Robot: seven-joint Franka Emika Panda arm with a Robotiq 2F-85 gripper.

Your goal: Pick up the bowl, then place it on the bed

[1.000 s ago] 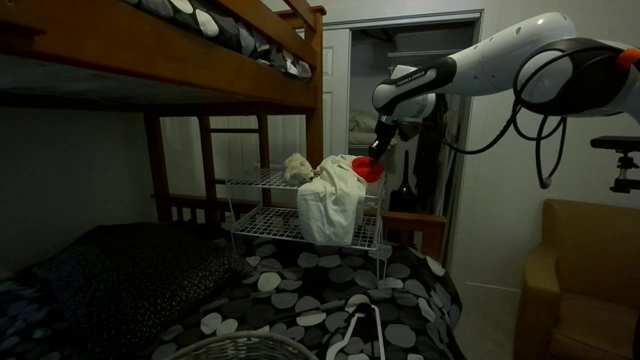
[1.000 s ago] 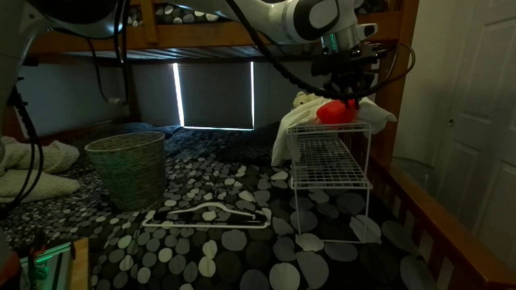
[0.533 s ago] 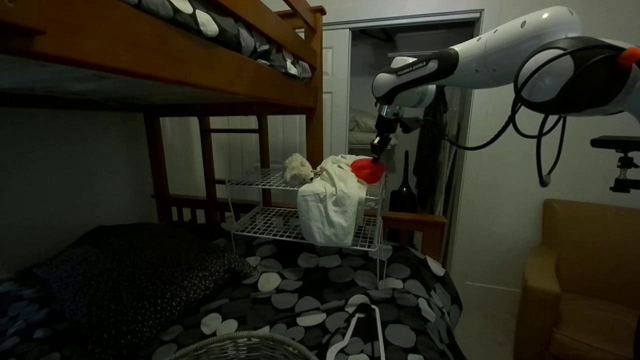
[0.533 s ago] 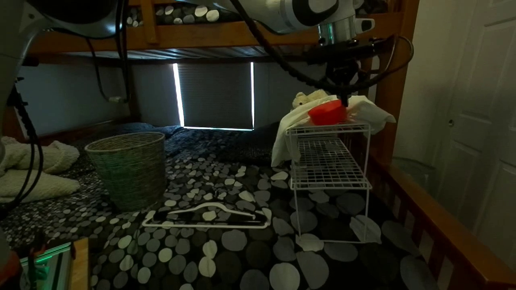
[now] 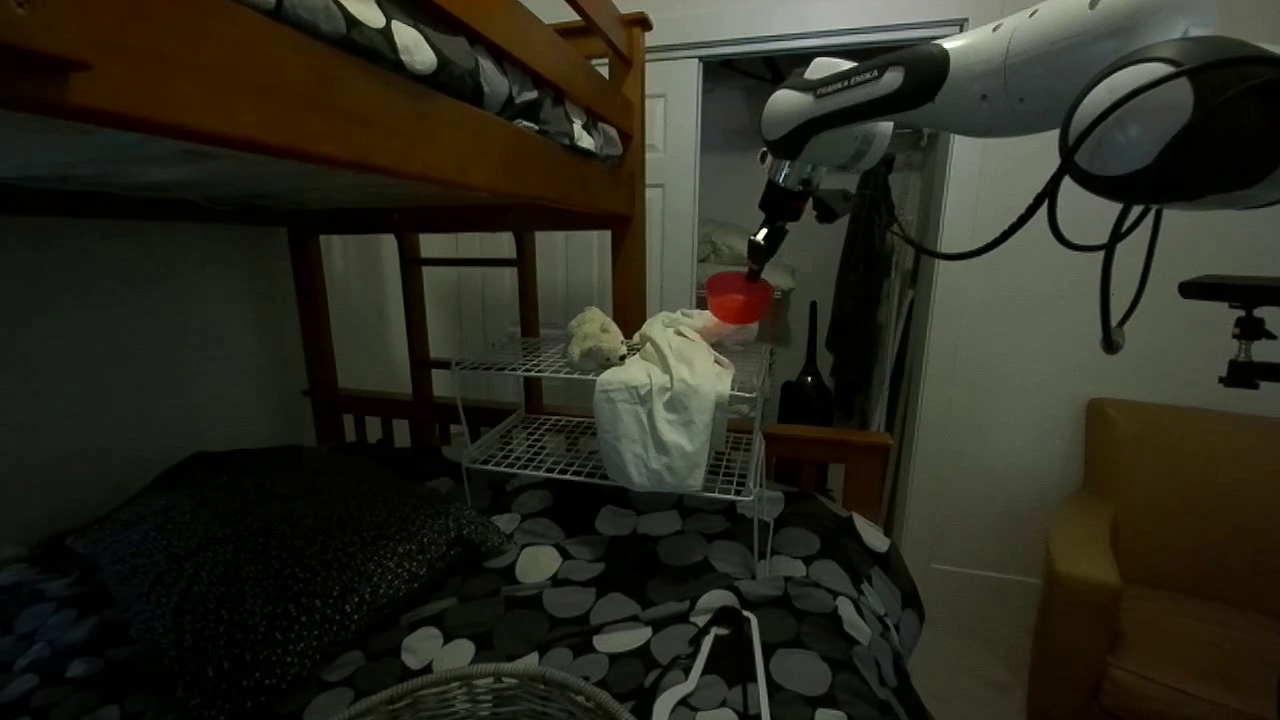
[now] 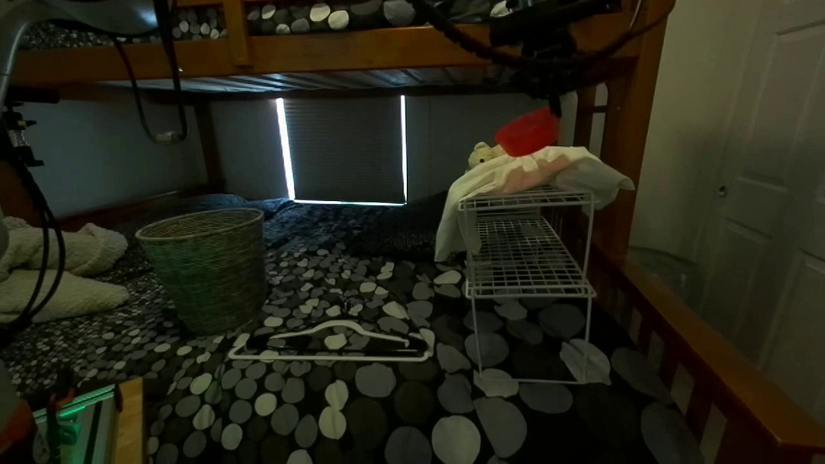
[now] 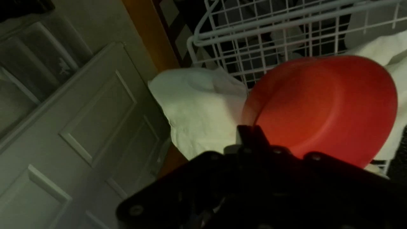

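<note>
A red bowl (image 5: pixel 738 300) hung from the gripper (image 7: pixel 250 130) above the white cloth (image 5: pixel 664 410), right of centre.

The fingers were clamped on the bowl's rim; in the wrist view they met it near the middle of the frame, the bowl's inside showing right of centre. In an exterior view the bowl tilted, its rim rising rightward, in the upper right above the wire rack (image 6: pixel 532 296); the rack stood on the dotted bed (image 6: pixel 412 412), with a white hanger (image 6: pixel 335 359) at lower centre and a woven basket (image 6: pixel 206 277) at left. In an exterior view a plush bear (image 5: pixel 596 340) sat on the top shelf, left of the cloth.
</note>
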